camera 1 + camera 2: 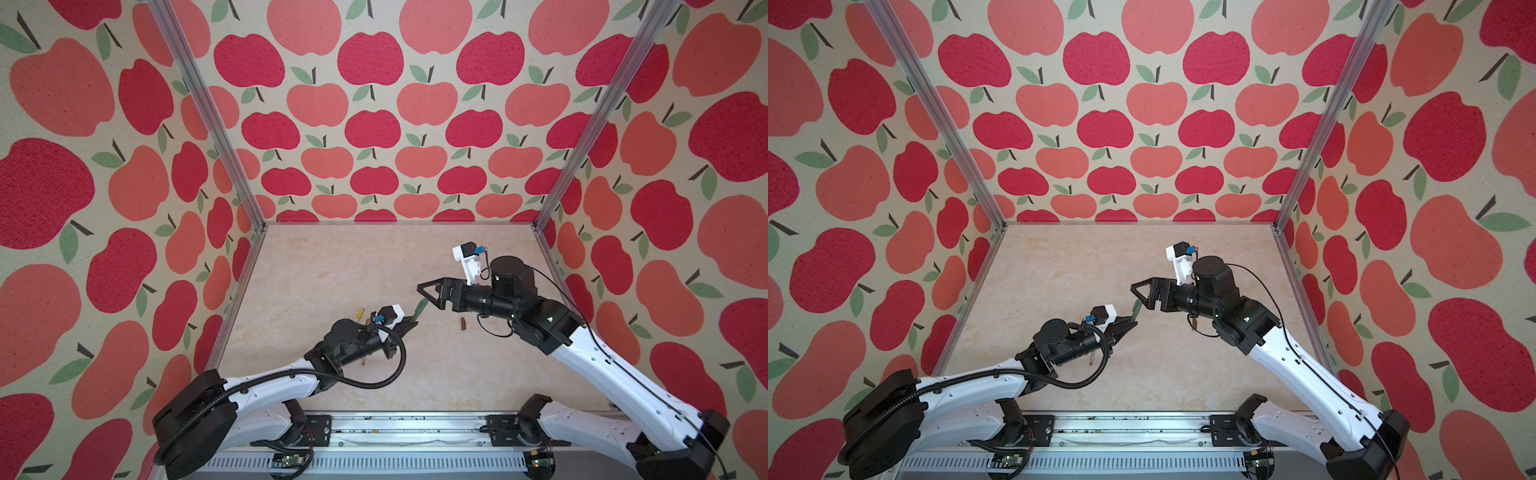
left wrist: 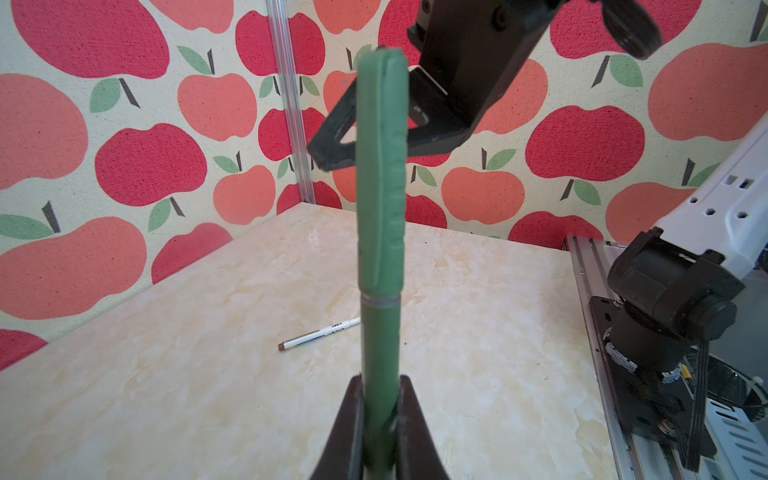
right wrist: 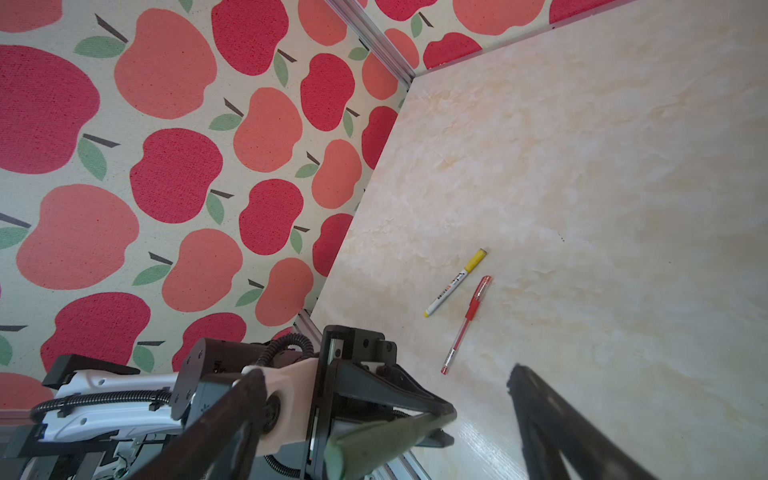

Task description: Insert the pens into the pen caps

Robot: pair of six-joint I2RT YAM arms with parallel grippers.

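- One green pen (image 2: 380, 340), green cap (image 2: 380, 166) fitted on, hangs above the tabletop (image 2: 166, 395), its barrel clenched in the left gripper (image 2: 380, 386).
- Right gripper (image 1: 428, 298) is released, jaws spread either side of the cap.

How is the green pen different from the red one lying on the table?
The green pen is held off the table in the shut left gripper; the red pen lies flat on the table, untouched. The green pen looks solid green; the red pen's barrel looks partly see-through. Both are capped.
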